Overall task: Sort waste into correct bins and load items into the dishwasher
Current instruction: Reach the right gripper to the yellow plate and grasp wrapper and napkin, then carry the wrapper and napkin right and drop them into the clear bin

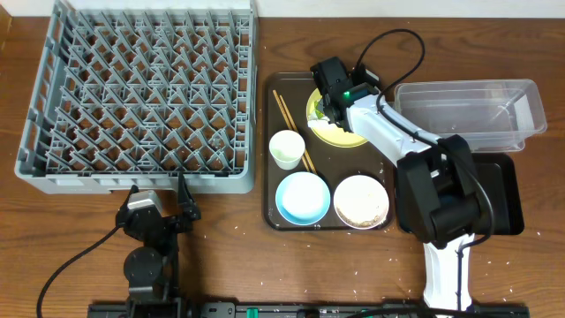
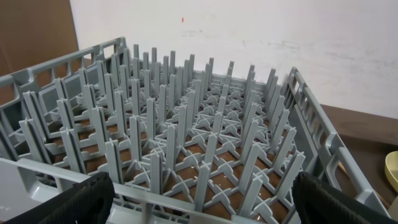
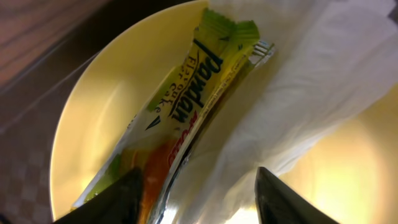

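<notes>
On round yellow plate: glossy wrapper, creased white paper.

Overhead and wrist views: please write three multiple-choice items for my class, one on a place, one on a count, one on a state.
1. Where does the green-and-yellow snack wrapper lie?
A in the clear plastic tub
B on the round yellow plate
C in the shallow black tray

2. How many bowls stand on the dark brown serving tray?
A one
B two
C four

3. The left pincer is:
A open and empty
B shut on wooden chopsticks
C shut on a small white cup

Answers:
1 B, the right wrist view shows it lying across the plate beside crumpled white paper.
2 B, a light blue bowl and a white bowl.
3 A, its fingers stand wide apart, gripping nothing.
</notes>
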`<state>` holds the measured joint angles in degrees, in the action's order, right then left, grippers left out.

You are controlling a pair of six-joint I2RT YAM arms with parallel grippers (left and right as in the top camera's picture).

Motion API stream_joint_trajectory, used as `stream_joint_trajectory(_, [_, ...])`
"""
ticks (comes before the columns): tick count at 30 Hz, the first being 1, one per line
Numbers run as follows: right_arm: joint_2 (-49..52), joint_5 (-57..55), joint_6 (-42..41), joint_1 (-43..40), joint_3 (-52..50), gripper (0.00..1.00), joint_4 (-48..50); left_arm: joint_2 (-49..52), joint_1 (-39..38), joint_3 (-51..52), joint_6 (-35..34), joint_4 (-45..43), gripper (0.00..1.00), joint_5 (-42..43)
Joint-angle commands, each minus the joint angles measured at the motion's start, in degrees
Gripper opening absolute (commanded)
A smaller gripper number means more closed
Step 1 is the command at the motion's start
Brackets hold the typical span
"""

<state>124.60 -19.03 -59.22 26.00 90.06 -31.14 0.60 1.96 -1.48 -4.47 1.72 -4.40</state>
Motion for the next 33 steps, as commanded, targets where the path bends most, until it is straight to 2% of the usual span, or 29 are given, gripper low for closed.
stream_joint_trajectory(1, [1.95,-1.53,0.11,-0.96,0.98,0.45,0.24,-0.33,0.28,1.25,0.13,2.03,0.92,-0.31])
stream_joint_trajectory(10, [4.81,0.11,0.13,-0.96,0.98,0.38,0.94,-0.33,0.28,1.25,0.13,2.03,0.92,-0.31])
stream_joint_trajectory(12, [5.4,0.5,0.13,-0.96,0.98,0.27,0.94,-0.33,0.28,1.25,0.13,2.03,0.92,-0.28])
stream_joint_trajectory(14, [5.33,0.63,0.2,-1.07,1.05,0.04,0.96,-0.31,0.28,1.25,0.13,2.03,0.92,-0.31])
stream_joint_trajectory(15, [4.72,0.66,1.38,-1.07,1.09,0.01,1.18,-0.33,0.28,1.25,0.13,2.03,0.92,-0.28])
stream_joint_trajectory(20, [-2.1,1.09,9.11,-1.33,2.16,0.01,0.79,-0.33,0.28,1.25,0.13,2.03,0.92,-0.28])
stream_joint_trajectory(28, [-21.92,1.29,9.35,-7.02,2.16,0.01,-9.29,-0.33,0.28,1.25,0.13,2.03,0.92,-0.28])
stream_joint_trajectory(33, [-28.02,1.29,8.59,-14.8,2.12,0.01,-16.52,-0.33,0.28,1.25,0.13,2.03,0.92,-0.28])
